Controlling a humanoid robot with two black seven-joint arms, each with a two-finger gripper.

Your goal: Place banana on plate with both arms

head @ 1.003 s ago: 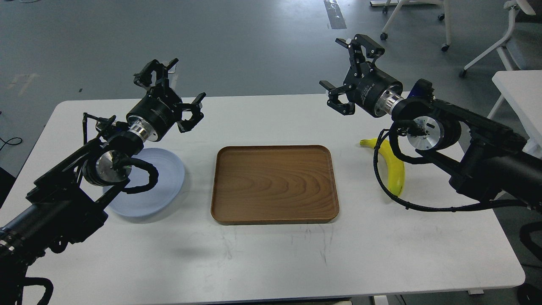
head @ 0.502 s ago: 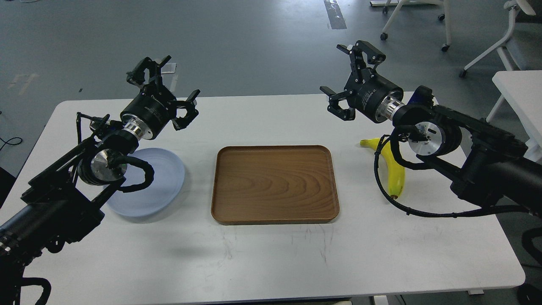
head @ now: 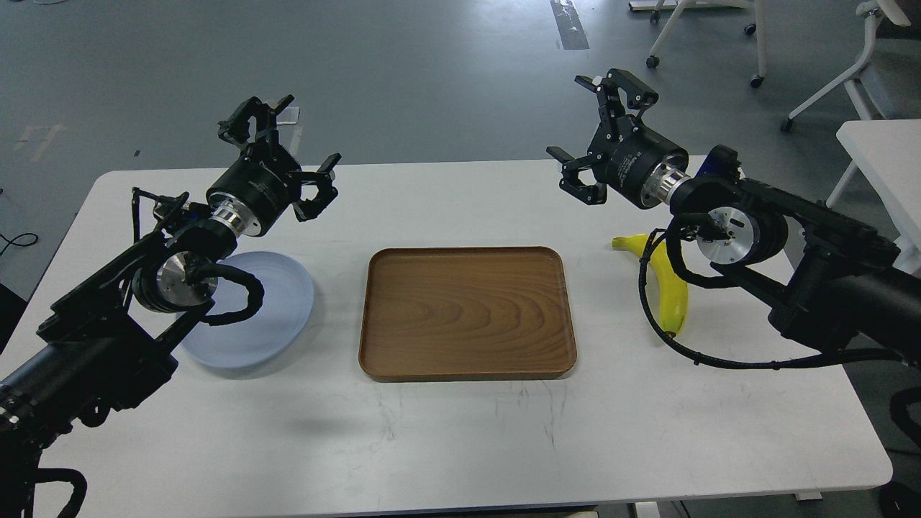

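The yellow banana point(head: 669, 288) lies on the white table at the right, partly behind my right arm's cable. The pale blue-grey plate point(head: 277, 316) sits at the left, partly hidden by my left arm. My left gripper point(head: 284, 151) is open and empty, raised above the table behind the plate. My right gripper point(head: 601, 133) is open and empty, raised above the table up and left of the banana.
A brown wooden tray point(head: 466, 313) lies in the middle of the table between plate and banana. Office chairs point(head: 827, 65) and another white table point(head: 885, 158) stand on the grey floor at the back right.
The left gripper shifted only very slightly to the left. The right gripper shifted slightly right and lower. Plate, tray and banana have not moved.
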